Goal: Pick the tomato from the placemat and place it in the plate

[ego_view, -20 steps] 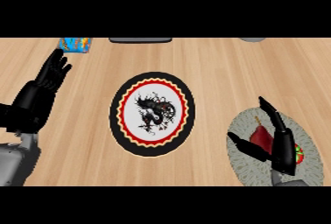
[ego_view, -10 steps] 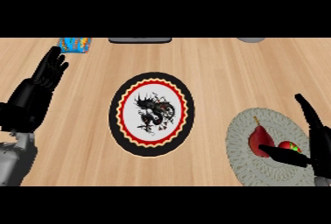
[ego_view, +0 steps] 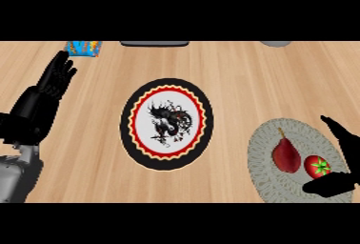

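A red tomato (ego_view: 318, 167) with a green stem lies on the round grey placemat (ego_view: 271, 178) at the lower right, beside a dark red pear (ego_view: 285, 154). My right hand (ego_view: 343, 157) stands open at the placemat's right edge, fingers up past the tomato's right side and thumb low beneath it, not closed on it. The plate (ego_view: 166, 123), black-rimmed with a red band and a dark dragon figure, sits in the counter's middle. My left hand (ego_view: 44, 100) rests open at the far left, fingers up.
A blue packet (ego_view: 84, 47) lies at the back left. A dark grey object (ego_view: 155, 43) and a pale round one (ego_view: 276, 43) show partly at the counter's far edge. Bare wood lies between plate and placemat.
My right hand has slid right and down off the placemat's middle, uncovering the pear and the tomato. The left hand has barely moved.
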`<state>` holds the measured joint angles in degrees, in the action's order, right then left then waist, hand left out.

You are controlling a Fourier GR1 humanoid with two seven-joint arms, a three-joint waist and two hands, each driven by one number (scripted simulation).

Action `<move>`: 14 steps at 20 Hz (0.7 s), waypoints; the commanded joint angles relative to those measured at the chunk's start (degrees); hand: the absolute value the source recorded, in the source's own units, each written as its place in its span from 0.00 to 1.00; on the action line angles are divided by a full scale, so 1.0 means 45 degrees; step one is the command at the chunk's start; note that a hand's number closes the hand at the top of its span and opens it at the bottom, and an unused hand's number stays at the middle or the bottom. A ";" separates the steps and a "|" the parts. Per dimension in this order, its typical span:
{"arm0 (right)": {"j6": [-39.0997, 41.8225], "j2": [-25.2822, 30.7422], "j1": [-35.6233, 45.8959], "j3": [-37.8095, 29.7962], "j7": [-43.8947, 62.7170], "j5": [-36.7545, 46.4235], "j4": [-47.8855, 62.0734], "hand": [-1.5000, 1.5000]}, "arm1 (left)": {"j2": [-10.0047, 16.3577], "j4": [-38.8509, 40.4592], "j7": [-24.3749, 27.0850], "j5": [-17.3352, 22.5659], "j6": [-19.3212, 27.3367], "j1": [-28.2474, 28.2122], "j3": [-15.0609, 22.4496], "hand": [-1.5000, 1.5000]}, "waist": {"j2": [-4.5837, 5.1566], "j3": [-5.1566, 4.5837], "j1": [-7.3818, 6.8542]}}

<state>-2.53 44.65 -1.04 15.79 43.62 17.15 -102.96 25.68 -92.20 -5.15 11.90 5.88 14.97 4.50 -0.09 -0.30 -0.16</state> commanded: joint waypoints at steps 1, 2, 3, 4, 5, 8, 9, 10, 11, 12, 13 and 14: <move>0.2240 0.0235 0.1128 0.0165 0.2546 -0.0833 -0.0246 0.00 | -0.0057 -0.0199 0.0057 0.0093 -0.0356 -0.0147 -0.0033 0.50 | 0.0031 0.0045 -0.0123; 0.2291 -0.0129 0.1220 0.0214 0.2849 -0.0675 -0.0489 0.00 | -0.0501 0.0259 0.0104 -0.0313 0.0055 0.0084 0.0051 0.50 | 0.0029 0.0053 -0.0001; 0.2486 0.0087 0.0918 0.0256 0.3159 -0.0488 -0.0763 0.00 | -0.0294 0.1036 0.0776 -0.0194 -0.0447 0.0216 -0.0299 0.50 | 0.0034 0.0050 0.0078; 0.2662 -0.0474 0.1539 0.0522 0.3658 -0.0361 -0.0389 0.00 | -0.0509 0.0654 0.0453 -0.0718 0.0040 0.0479 -0.0031 0.50 | 0.0035 0.0056 0.0007; 0.2710 -0.0404 0.1208 0.0078 0.3374 -0.0158 -0.0311 0.00 | -0.0029 0.0321 0.0424 -0.0044 -0.0810 -0.0172 -0.0668 0.50 | 0.0015 0.0060 0.0005; 0.3139 -0.0656 0.1900 -0.0297 0.2967 0.0169 0.0852 0.00 | -0.1152 0.0392 0.0036 -0.1040 0.0119 0.0490 0.0153 0.50 | 0.0029 0.0066 0.0029; 0.3232 -0.0897 0.1826 -0.0138 0.3477 0.0484 0.0608 0.00 | -0.0642 0.0560 0.0698 -0.0605 -0.0727 -0.0253 -0.0482 0.50 | 0.0023 0.0062 0.0006; 0.2814 -0.0714 0.1236 0.0022 0.2517 0.0958 0.1476 0.00 | -0.0550 0.0759 0.0373 -0.0356 -0.0767 0.0352 -0.0682 0.50 | 0.0034 0.0067 0.0036; 0.3111 -0.1146 0.1284 0.0431 0.4138 0.1067 0.0238 0.00 | -0.1121 -0.0246 0.0148 -0.0958 -0.0194 -0.0396 0.0042 0.50 | 0.0003 0.0063 0.0016; 0.2882 -0.1059 0.1282 0.0251 0.2908 0.1329 0.1748 0.00 | -0.1022 0.1417 0.0972 -0.0682 -0.0688 0.0515 -0.0489 0.50 | 0.0050 0.0064 0.0070; 0.3999 -0.0487 0.1930 -0.0615 0.2961 0.0377 0.1981 0.00 | -0.0459 0.0388 0.0236 -0.0472 -0.0900 0.0148 -0.0811 0.50 | 0.0027 0.0065 -0.0023; 0.3483 -0.1408 0.1431 0.0151 0.3826 0.1082 0.1398 0.00 | -0.0664 -0.0424 -0.0324 -0.0628 -0.0713 -0.0191 -0.0542 0.50 | 0.0006 0.0066 -0.0014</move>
<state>10.64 40.75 5.40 15.87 56.57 20.31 -97.99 22.60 -90.72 -4.01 9.26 3.24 15.24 2.52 0.01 -0.03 -0.11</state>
